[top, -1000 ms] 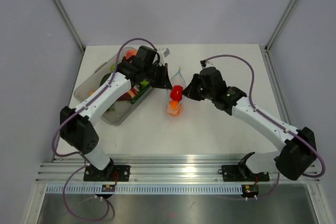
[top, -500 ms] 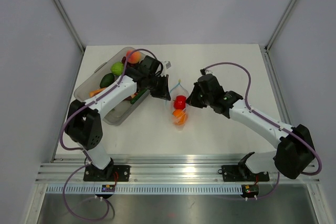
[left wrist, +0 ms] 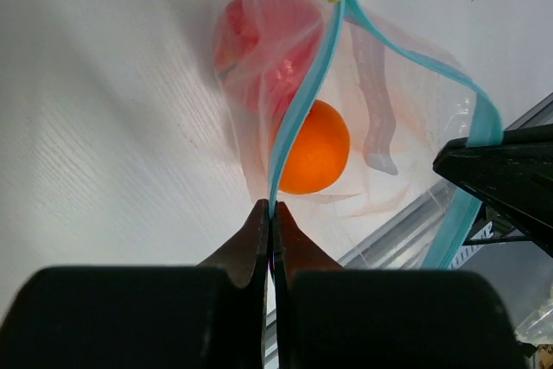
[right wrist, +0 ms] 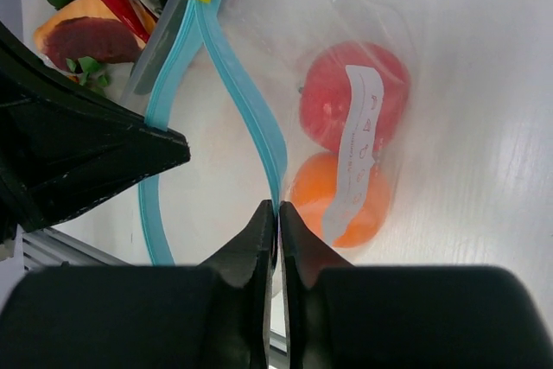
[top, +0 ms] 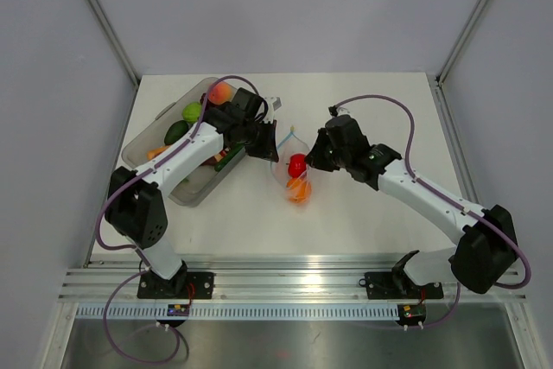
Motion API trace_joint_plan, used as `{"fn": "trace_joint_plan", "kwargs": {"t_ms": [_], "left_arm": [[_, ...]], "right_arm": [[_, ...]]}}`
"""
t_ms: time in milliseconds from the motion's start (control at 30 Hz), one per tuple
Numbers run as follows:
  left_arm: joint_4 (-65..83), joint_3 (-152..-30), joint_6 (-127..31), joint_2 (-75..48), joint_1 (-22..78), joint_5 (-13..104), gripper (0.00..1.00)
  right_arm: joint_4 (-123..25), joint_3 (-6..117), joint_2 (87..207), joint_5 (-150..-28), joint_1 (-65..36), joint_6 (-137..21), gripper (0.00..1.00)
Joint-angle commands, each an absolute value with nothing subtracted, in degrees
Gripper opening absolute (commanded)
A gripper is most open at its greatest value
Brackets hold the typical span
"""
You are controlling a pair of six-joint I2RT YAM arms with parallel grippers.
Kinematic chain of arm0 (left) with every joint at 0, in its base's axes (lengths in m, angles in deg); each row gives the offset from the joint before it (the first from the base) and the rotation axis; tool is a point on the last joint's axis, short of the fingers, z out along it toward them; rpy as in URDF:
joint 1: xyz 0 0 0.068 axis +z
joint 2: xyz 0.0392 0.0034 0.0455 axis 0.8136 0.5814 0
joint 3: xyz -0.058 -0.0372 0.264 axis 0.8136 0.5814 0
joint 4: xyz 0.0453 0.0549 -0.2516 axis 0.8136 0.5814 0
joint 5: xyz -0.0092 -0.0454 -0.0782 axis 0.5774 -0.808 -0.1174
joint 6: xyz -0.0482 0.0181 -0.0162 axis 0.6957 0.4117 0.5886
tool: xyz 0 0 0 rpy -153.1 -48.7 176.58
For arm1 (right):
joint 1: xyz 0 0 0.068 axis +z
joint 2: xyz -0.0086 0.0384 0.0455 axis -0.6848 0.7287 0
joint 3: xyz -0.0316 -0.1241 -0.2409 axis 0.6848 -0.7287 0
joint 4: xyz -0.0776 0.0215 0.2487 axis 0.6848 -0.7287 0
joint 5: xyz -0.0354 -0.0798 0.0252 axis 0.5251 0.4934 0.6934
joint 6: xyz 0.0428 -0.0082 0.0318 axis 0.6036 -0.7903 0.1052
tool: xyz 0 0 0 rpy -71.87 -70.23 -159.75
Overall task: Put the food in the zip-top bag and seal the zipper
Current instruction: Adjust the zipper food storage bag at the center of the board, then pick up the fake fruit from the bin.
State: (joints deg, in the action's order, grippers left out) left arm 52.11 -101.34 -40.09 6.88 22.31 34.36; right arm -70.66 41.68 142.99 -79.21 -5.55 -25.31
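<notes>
The bag [top: 294,174] sat mid-bench [top: 380,101], just right of the tub [top: 138,151], with a red piece [top: 296,164] and an orange piece [top: 298,189] inside. The left pincer [top: 270,148] and the right pincer [top: 312,158] were each pinched tight on one lip of the zipper [left wrist: 304,105], the mouth gaping between them.

Zip-top bag [top: 294,166] slightly nearer than before.

White desk [top: 363,213]. At left, clear tub [top: 134,151] of toy food [top: 192,112]; mid-desk, zip-top bag [top: 287,155], red piece [top: 297,164], orange piece [top: 298,189] inside.
</notes>
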Motion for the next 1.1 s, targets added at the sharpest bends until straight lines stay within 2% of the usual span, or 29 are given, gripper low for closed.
{"fn": "trace_joint_plan", "kwargs": {"t_ms": [0, 100, 167, 233, 267, 467, 500, 533, 567, 600, 633, 667, 700, 867, 900, 1067], "left_arm": [[51.2, -103.1, -41.2, 5.0, 22.1, 32.6, 0.00], [50.7, -102.8, -41.1, 5.1, 22.1, 32.2, 0.00], [50.4, -102.3, -41.1, 5.2, 22.1, 31.9, 0.00], [49.8, -101.9, -40.8, 5.2, 22.1, 31.2, 0.00], [49.6, -101.6, -40.7, 5.3, 22.1, 31.2, 0.00], [49.2, -101.4, -42.1, 5.0, 22.1, 31.6, 0.00], [49.5, -102.4, -42.2, 5.0, 22.1, 32.8, 0.05], [50.2, -103.2, -42.4, 5.1, 22.2, 33.5, 0.17], [51.2, -104.3, -42.6, 5.4, 22.2, 34.7, 0.41], [52.4, -107.9, -42.5, 6.3, 22.3, 36.2, 0.54], [54.0, -109.4, -42.2, 6.5, 22.4, 36.3, 0.63], [54.1, -110.7, -42.0, 6.6, 22.5, 36.3, 0.67], [54.1, -112.5, -41.7, 6.7, 22.6, 36.5, 0.79], [57.8, -119.8, -42.5, 8.0, 26.6, 38.0, 0.82], [58.3, -120.8, -42.7, 8.0, 27.7, 37.1, 0.86], [59.4, -126.1, -43.4, 8.6, 35.3, 37.2, 0.91]], "right_arm": [[-71.7, 44.5, 143.8, -77.9, -5.0, -25.1, 0.13], [-72.0, 44.8, 143.8, -77.8, -5.0, -25.1, 0.20], [-71.9, 45.0, 143.8, -78.0, -5.0, -25.4, 0.20], [-72.0, 45.2, 143.9, -78.1, -5.0, -26.1, 0.11], [-72.0, 45.2, 143.9, -78.0, -5.1, -26.1, 0.02], [-69.6, 43.9, 143.1, -78.9, -5.0, -24.7, 0.00], [-69.1, 43.9, 143.2, -79.0, -5.0, -24.0, 0.00], [-68.9, 44.2, 143.3, -78.9, -5.0, -23.4, 0.00], [-68.8, 44.5, 143.8, -78.8, -5.0, -22.9, 0.00], [-68.5, 44.7, 144.0, -78.6, -5.0, -22.3, 0.00], [-68.4, 45.0, 144.3, -78.4, -5.1, -22.0, 0.00], [-68.3, 45.8, 144.8, -77.7, -5.0, -21.8, 0.00], [-68.3, 46.3, 145.2, -77.5, -5.1, -21.3, 0.00], [-68.2, 49.4, 147.4, -77.0, -5.1, -20.9, 0.00], [-68.3, 49.7, 147.7, -77.0, -5.0, -20.9, 0.00], [-67.7, 50.6, 148.7, -78.3, -5.0, -21.2, 0.00]]}}
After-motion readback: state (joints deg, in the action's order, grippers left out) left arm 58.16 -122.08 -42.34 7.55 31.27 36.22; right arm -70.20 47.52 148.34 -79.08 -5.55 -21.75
